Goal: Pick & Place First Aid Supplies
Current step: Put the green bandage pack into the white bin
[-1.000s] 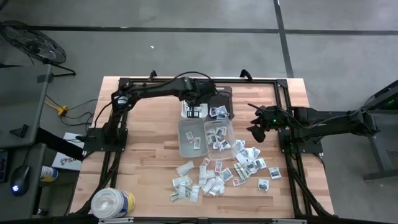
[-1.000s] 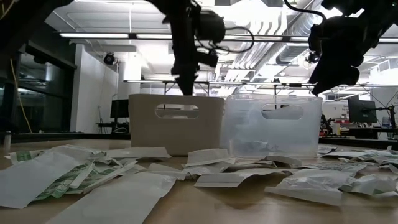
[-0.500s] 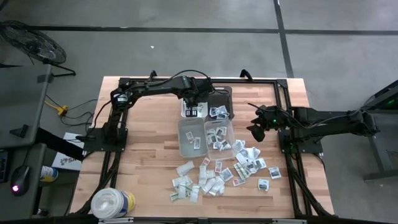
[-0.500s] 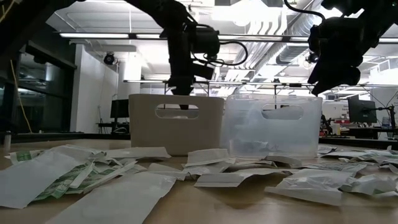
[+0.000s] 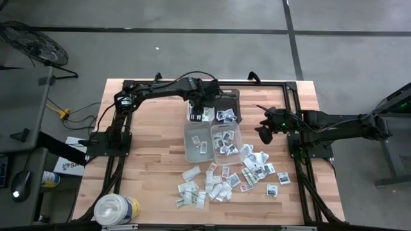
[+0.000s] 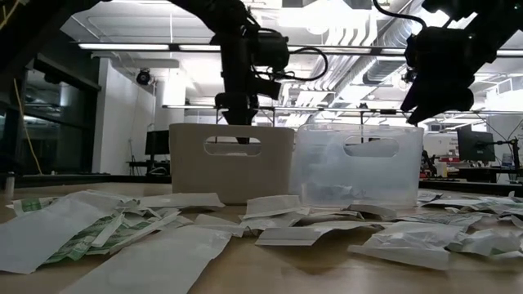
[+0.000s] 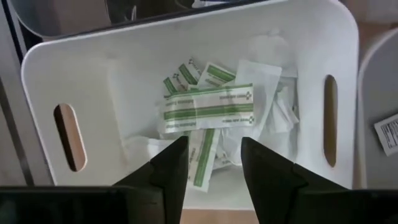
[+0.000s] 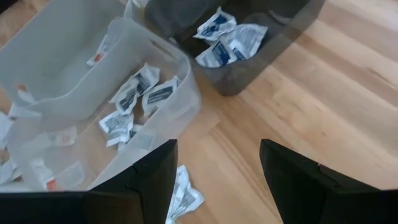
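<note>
Left wrist view, frame centre: left pincer (image 7: 214,168) stands parted, empty, over green-striped packets (image 7: 214,106) in the white bin (image 7: 43,74). Right pincer (image 8: 217,171) is half open. Packets look light, limp, slippery; pinch one by an edge

Wooden table (image 5: 148,160) under it all, four small bins grouped near its middle: a white bin (image 5: 198,113) and a dark bin (image 5: 227,107) at the back, two clear bins (image 5: 196,147) in front. Down at the near left corner stands a big white tub (image 5: 115,209). Off the table, a fan (image 5: 29,43) on the grey floor at far left, and a computer mouse (image 5: 19,189) lower down
</note>
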You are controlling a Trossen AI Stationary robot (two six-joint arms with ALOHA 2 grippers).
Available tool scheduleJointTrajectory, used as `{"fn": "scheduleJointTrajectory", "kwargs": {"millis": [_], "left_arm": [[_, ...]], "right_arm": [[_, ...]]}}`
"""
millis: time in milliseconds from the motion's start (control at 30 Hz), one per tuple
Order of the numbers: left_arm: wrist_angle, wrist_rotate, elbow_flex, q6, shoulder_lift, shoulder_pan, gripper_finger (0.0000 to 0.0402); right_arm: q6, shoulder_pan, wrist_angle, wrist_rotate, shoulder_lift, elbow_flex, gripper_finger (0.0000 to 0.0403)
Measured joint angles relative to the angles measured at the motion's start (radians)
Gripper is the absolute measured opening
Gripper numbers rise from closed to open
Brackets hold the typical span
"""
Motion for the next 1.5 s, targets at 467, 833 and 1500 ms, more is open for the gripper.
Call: {"fn": "scheduleJointTrajectory", "kwargs": {"millis": [467,833,1500], "left_arm": [[-0.097,0.103,0.115,-0.026,-0.035,-0.010,0.0146],[-0.127,0.053,0.113,-0.309,-0.147,-0.184,0.0147],[-0.042,-0.136,-0.126,-1.451,-0.148,-0.767,0.0147]], "right_arm": [[0.004,0.000,0.036,0.047,0.000,0.000,0.0222],[-0.253,0.000,0.065,-0.070,-0.007,0.000,0.0222],[-0.429,0.000,0.060,-0.290,-0.036,0.000,0.0222]]}}
